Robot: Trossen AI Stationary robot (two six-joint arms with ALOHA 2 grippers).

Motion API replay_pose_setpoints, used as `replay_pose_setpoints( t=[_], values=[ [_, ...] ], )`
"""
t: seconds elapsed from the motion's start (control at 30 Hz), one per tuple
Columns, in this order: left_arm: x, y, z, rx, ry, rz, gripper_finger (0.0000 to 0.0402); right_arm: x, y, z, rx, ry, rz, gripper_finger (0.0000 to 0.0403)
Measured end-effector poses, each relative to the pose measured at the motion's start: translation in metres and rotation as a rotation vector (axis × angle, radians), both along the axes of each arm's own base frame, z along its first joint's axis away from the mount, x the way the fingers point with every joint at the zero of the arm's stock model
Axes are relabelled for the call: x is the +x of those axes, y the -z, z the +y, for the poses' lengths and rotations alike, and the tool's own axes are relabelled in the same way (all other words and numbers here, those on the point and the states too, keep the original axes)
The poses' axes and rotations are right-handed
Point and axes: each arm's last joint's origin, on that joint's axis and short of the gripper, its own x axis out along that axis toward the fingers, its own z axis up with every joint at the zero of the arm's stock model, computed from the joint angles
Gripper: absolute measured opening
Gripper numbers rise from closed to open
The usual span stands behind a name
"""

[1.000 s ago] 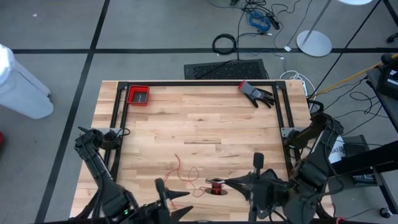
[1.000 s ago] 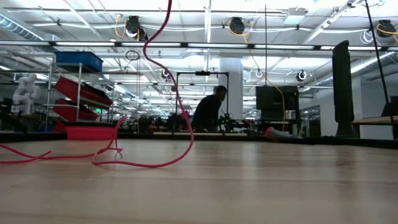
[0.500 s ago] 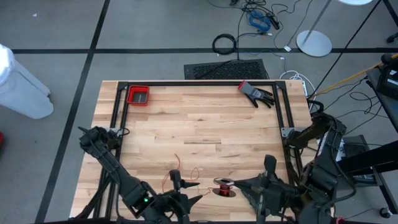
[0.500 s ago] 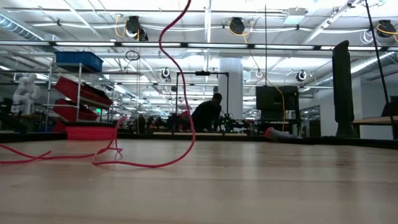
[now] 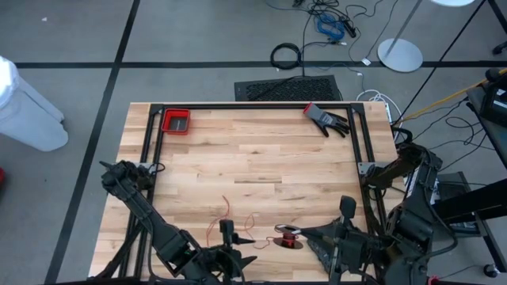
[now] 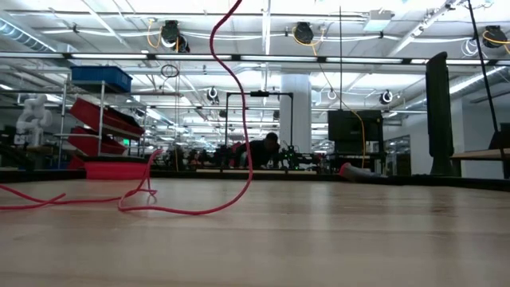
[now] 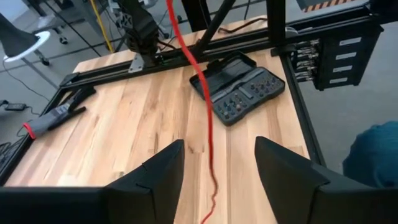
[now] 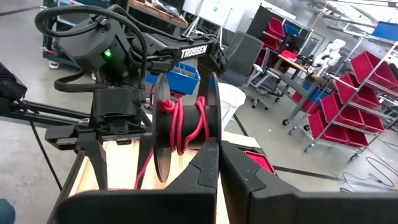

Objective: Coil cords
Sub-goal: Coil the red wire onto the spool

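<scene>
Winding step under way. Right claw (image 8: 217, 163) closed on the black spool (image 8: 180, 127) at the table's near edge, a few red turns on it. Left claw (image 7: 217, 158) beside it, jaws apart around the red cord (image 7: 202, 93), guiding, not pinching. Next, I judge: feed slack (image 5: 230, 220) onto spool. Open table (image 5: 261, 150) beyond; tray (image 5: 176, 121) and glove (image 5: 326, 119) far off.
</scene>
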Motion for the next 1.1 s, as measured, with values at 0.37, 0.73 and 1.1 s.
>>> replay_pose_setpoints(
  t=[0.37,0.73,1.1],
  values=[
    [0.003,0.001,0.003,-0.014,0.022,0.02,0.0105,0.0,0.0,0.0,0.0,-0.001,0.0,0.0],
    [0.008,0.001,0.008,-0.014,0.014,0.024,0.0008,0.0,0.0,0.0,0.0,-0.001,0.001,0.0],
    [0.009,-0.002,0.013,0.059,-0.121,-0.054,0.0003,0.005,0.001,-0.003,0.007,0.015,0.0,0.0]
  ],
)
